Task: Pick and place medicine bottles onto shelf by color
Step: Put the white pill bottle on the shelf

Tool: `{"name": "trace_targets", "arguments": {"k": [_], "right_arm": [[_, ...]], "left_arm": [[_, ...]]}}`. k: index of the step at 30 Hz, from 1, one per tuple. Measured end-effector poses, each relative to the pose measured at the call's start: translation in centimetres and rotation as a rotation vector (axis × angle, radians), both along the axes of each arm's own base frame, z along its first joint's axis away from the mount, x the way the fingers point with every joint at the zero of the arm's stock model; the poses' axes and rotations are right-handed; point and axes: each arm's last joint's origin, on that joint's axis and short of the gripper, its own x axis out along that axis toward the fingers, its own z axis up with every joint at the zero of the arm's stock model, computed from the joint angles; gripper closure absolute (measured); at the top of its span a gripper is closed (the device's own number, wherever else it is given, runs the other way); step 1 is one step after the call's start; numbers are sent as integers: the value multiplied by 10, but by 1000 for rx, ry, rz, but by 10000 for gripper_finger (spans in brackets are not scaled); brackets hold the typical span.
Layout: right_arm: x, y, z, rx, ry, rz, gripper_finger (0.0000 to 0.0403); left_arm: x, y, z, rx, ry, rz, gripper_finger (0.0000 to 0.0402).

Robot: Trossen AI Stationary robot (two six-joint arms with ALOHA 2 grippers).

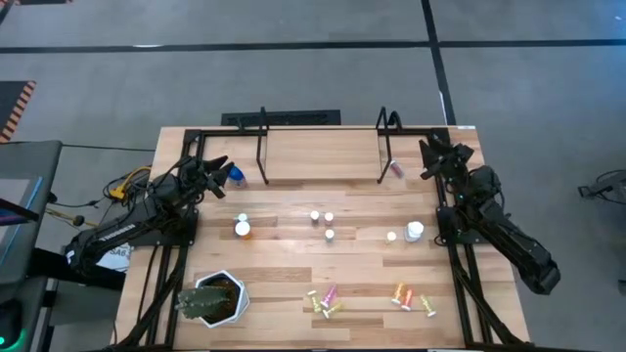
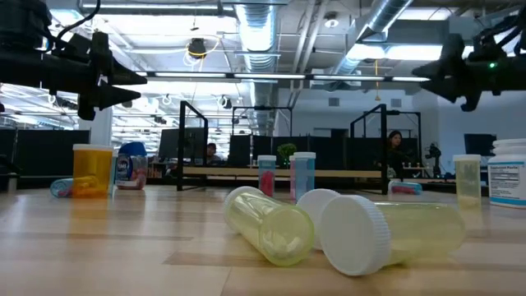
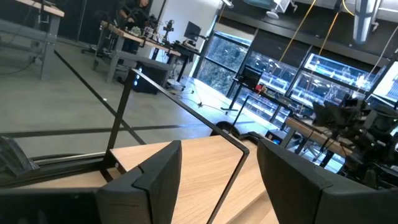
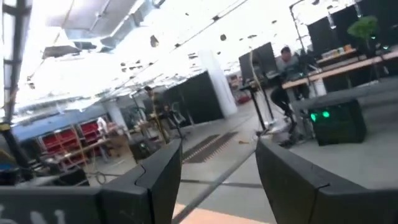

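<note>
Yellow vials [image 2: 329, 230] foremost, potted plant [image 1: 212, 297] beside, shelf [image 1: 323, 156] beyond.

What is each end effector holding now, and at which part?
Nothing is held. The left end effector and the right end effector are both open, with only empty space between their fingers.

A green spiky plant [image 1: 205, 299] in a white pot [image 1: 235, 298] stood near the front left corner of the light-wood table [image 1: 293, 200], while people sat at desks in the room beyond.
</note>
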Motion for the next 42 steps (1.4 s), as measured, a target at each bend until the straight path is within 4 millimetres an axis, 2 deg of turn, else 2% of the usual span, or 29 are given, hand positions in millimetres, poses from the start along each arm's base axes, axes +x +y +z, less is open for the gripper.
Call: {"name": "trace_targets", "arguments": {"k": [4,10,18,28,34,38,42], "right_arm": [[-2,4,20,-44,-24,8,175],[-2,5,45,36,42,13,175],[8,-7,75,280,169,22,175],[18,-21,123,645,358,-24,175],[24,-27,134,824,510,-44,175],[25,-28,134,964,580,-65,175],[26,-28,126,1126,657,-79,175]], "left_arm": [[0,0,0,0,0,0,203],[0,0,0,0,0,0,203],[0,0,0,0,0,0,203],[0,0,0,0,0,0,203],[0,0,0,0,0,0,203],[0,0,0,0,0,0,203],[0,0,0,0,0,0,203]]}}
